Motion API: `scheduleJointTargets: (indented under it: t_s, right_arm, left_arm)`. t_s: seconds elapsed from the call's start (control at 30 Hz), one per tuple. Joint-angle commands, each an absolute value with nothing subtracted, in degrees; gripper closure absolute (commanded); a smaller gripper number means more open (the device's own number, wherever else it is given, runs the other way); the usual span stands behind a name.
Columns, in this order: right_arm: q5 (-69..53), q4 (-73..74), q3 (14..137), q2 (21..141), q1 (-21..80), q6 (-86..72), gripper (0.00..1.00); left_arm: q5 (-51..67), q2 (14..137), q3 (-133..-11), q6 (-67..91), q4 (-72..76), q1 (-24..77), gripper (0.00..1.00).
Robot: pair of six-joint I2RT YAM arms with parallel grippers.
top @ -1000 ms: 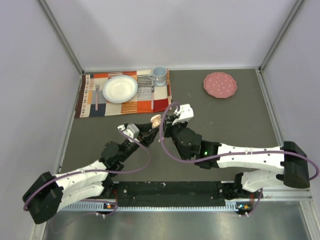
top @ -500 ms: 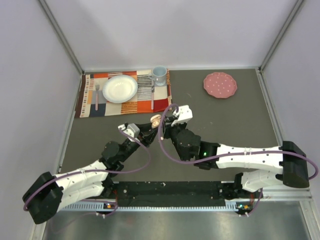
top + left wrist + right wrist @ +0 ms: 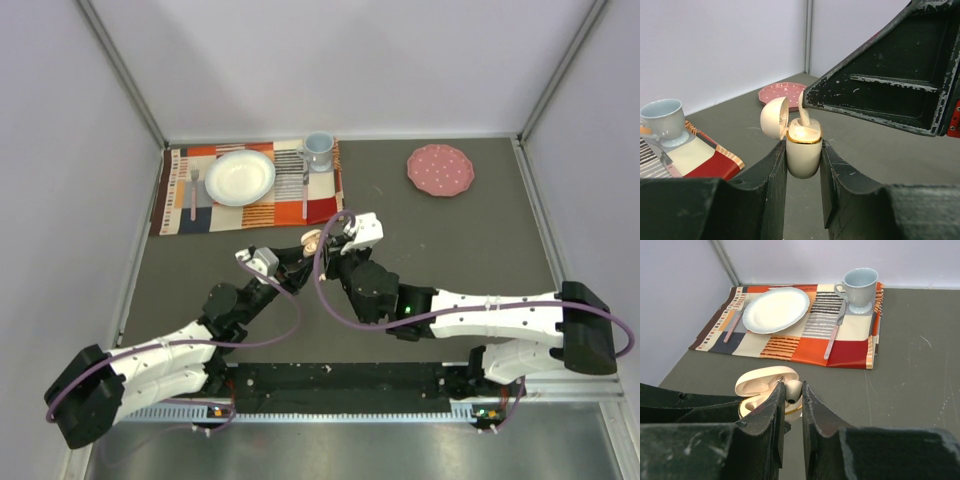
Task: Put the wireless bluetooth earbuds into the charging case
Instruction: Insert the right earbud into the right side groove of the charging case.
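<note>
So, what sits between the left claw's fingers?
The charging case, upright, lid open, an earbud poking into its top; left wrist view shows it.

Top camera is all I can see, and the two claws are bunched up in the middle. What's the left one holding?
Observer: The left gripper is shut on a little cream charging case with a gold rim, held upright.
Operator: Is it open?
Observer: Yes, its lid is flipped back to one side.
Operator: And the right claw?
Observer: The right gripper pinches one earbud just over the case, with the stem reaching down to the open top.
</note>
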State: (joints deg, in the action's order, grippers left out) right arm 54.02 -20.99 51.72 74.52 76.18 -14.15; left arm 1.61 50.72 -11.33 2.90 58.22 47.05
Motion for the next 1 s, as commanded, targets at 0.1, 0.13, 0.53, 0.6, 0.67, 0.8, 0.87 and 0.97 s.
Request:
scheduleJointTargets:
  t_s: [0.1, 0.13, 0.53, 0.6, 0.67, 0.8, 0.87, 0.97]
  right_arm:
    - [58.62, -18.28, 52.29, 75.24, 77.26, -14.59, 1.0]
    - [58.54, -18.37, 52.38, 75.32, 77.26, -14.59, 1.0]
    - [57.31, -16.26, 52.65, 75.59, 77.34, -17.05, 1.0]
    - [56.52, -16.52, 52.73, 75.5, 77.34, -16.96, 1.0]
    - [55.55, -17.05, 52.65, 75.24, 77.34, -16.26, 1.0]
    - [54.14, -16.7, 53.08, 75.76, 77.34, -15.47, 1.0]
    - [54.05, -15.3, 53.35, 75.94, 77.43, -16.6, 1.0]
    - [53.53, -14.77, 52.91, 75.85, 77.52, -18.27, 1.0]
  left_arm:
    - [0.53, 48.34, -10.81, 2.37, 66.26, 47.2, 1.0]
    - [0.53, 48.25, -10.64, 2.37, 66.53, 47.2, 1.0]
    - [0.53, 48.51, -8.61, 1.58, 70.58, 47.2, 1.0]
    - [0.53, 48.78, -8.44, 1.41, 71.45, 47.2, 1.0]
    - [0.53, 49.13, -8.17, 1.14, 72.24, 47.28, 1.0]
    - [0.96, 49.83, -7.74, 0.62, 74.43, 47.2, 1.0]
    - [1.23, 50.62, -6.68, 0.53, 76.54, 47.46, 1.0]
    - [1.06, 52.02, -4.84, -2.1, 82.08, 47.81, 1.0]
